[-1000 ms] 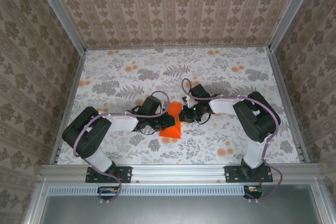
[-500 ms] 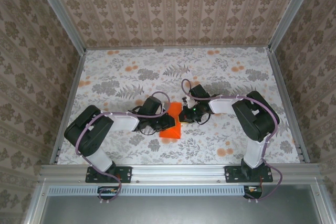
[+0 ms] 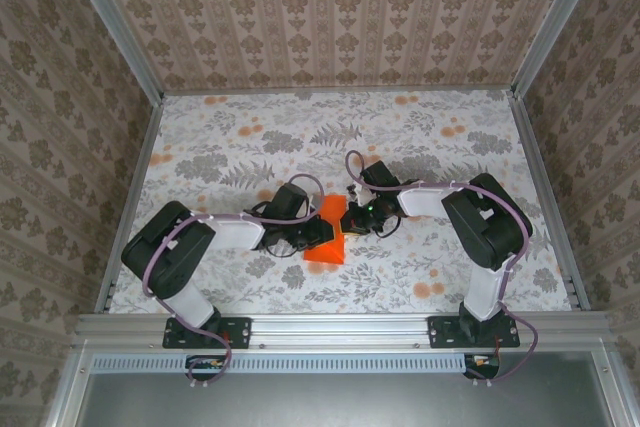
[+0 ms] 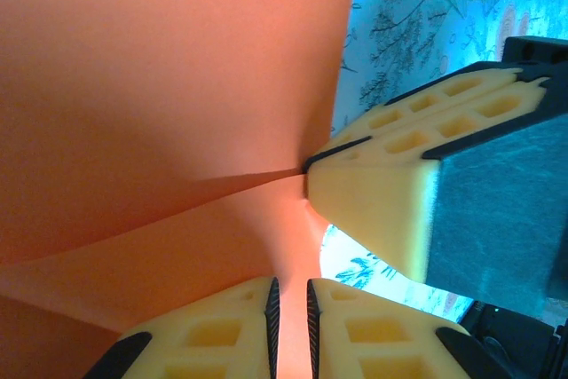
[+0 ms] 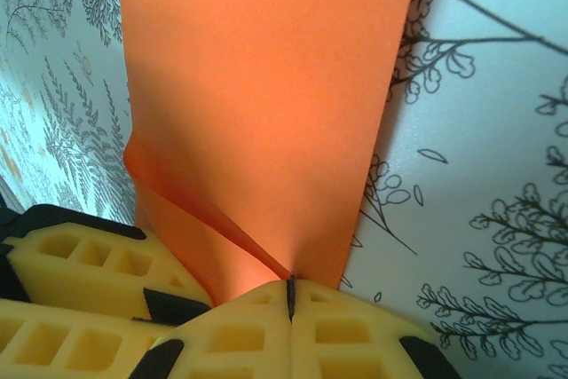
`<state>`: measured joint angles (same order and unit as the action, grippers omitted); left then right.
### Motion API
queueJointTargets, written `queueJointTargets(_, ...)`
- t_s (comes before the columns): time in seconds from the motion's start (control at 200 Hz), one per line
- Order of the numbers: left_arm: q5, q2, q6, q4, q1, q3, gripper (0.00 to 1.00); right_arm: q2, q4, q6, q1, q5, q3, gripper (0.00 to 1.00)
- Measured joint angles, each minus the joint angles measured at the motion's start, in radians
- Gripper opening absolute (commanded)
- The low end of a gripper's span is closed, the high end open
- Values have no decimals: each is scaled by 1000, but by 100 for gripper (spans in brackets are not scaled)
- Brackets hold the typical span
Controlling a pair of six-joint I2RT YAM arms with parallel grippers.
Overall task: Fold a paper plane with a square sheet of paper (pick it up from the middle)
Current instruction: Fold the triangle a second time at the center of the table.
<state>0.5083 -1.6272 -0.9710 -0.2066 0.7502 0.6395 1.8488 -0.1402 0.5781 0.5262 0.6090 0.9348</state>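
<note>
The square sheet of paper [image 3: 326,243] is bright orange and partly folded, lying mid-table between the two arms and lifted along one side. My left gripper [image 3: 316,234] comes in from the left. Its jaws [image 4: 289,326] are slightly open at a raised flap of the sheet [image 4: 160,86]. My right gripper [image 3: 349,219] comes in from the right and is shut on the sheet's edge [image 5: 289,295], where a crease runs out from the pinch. The sheet [image 5: 266,86] stretches away over the cloth. The right gripper's yellow fingers [image 4: 382,201] stand close beside the left ones.
A floral tablecloth [image 3: 430,147] covers the table. Patterned walls [image 3: 330,17] close it in at the back and both sides. An aluminium rail [image 3: 340,327] with the arm bases runs along the near edge. Open cloth lies behind and beside the grippers.
The left arm has hardly moved. The right gripper's grip on the orange sheet is unchanged.
</note>
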Motion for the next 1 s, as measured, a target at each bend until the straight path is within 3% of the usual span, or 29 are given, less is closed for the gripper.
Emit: queueJointTargets(1.0,-53,10,15,87,1,26,18,5,0,0,0,7,2,4)
